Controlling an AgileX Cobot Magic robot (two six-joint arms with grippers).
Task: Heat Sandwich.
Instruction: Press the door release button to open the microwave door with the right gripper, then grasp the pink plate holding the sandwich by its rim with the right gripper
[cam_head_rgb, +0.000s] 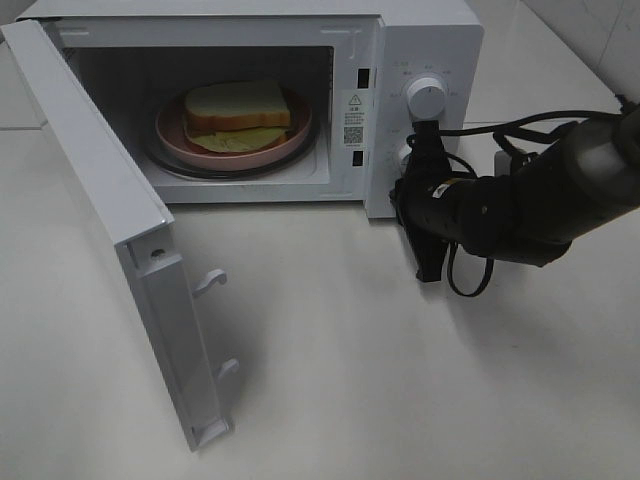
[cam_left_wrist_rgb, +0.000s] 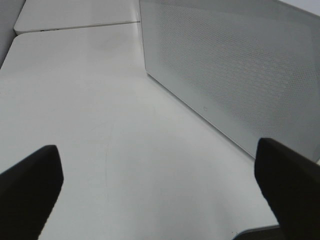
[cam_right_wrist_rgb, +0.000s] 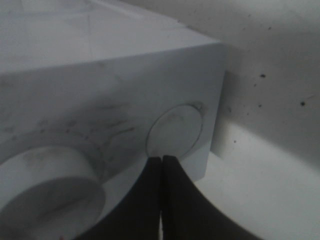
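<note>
The sandwich (cam_head_rgb: 238, 108), white bread with yellow-green filling, lies on a round pink plate (cam_head_rgb: 175, 135) inside the open microwave (cam_head_rgb: 430, 40). My right gripper (cam_head_rgb: 412, 150) is at the control panel below the upper dial (cam_head_rgb: 427, 97). In the right wrist view the right gripper (cam_right_wrist_rgb: 161, 159) is shut and holds nothing. Its tips sit at the rim of a flat round button (cam_right_wrist_rgb: 175, 130), beside a larger dial (cam_right_wrist_rgb: 50, 185). My left gripper (cam_left_wrist_rgb: 157, 147) is open, low over the table beside the door's perforated outer face (cam_left_wrist_rgb: 240, 65). It is out of the high view.
The microwave door (cam_head_rgb: 110, 200) stands swung out towards the front left, its latch hooks (cam_head_rgb: 212, 282) pointing right. The right arm (cam_head_rgb: 540, 200) and its cables reach in from the right. The white table (cam_head_rgb: 400, 380) spreads in front.
</note>
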